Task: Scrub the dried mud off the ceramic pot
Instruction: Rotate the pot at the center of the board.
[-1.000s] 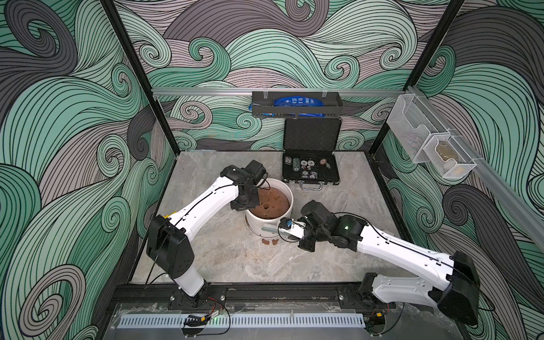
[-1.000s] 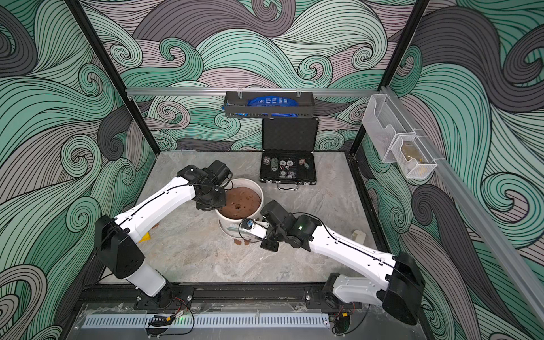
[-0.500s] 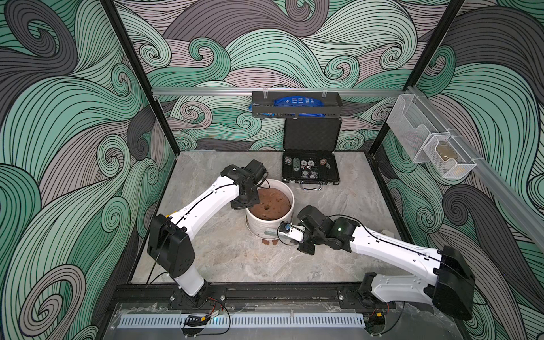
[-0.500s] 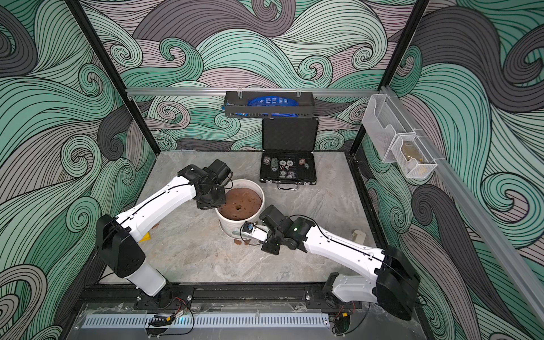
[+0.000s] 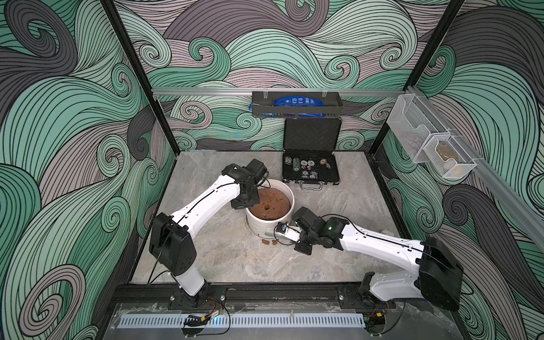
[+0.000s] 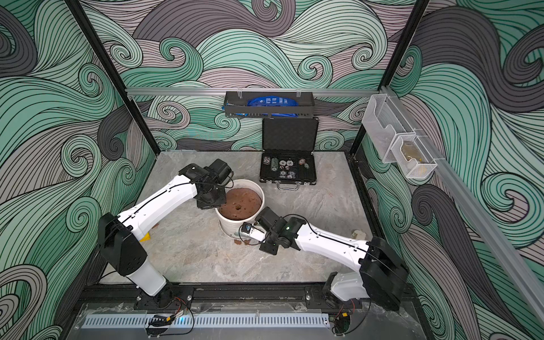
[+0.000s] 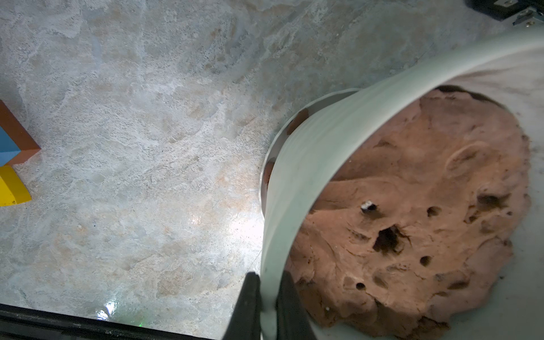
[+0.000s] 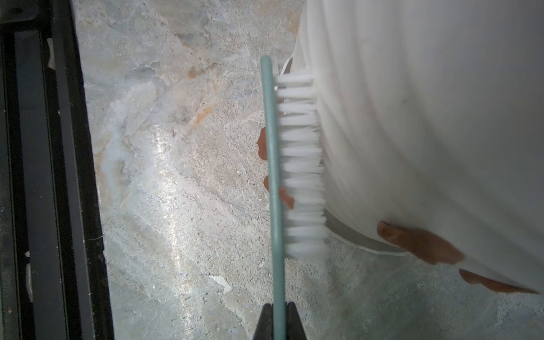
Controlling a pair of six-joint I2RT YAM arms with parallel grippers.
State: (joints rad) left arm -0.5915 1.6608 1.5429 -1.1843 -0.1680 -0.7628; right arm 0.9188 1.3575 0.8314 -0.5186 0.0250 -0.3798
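Left end effector (image 7: 268,287) first: I see its two dark fingers (image 7: 248,303) pinched shut on the rim of the ceramic pot (image 7: 309,164). One finger is outside the wall and one inside, just beside the edge of the brown soil mound (image 7: 412,220) that fills the pot. Right end effector (image 8: 279,316) is closed tight on the thin teal handle of a scrub brush (image 8: 272,176). Its white bristles (image 8: 303,164) point at the pot's ribbed wall, tips touching it low down near the base. On that wall, close to the bottom edge, I can make out dried mud (image 8: 421,241) as reddish-brown patches, the nearest one not far from the end of the bristle row. More of it lies as small lumps on the desk (image 5: 235,265) just in front of the pot, in both top views. The pot stands upright near the middle of the desk, between the two arms. Behind it, well apart, an open black case (image 5: 310,170) of chips rests against the back wall. A coloured block (image 7: 11,147) lies on the desk beside the left arm, well apart from the pot.
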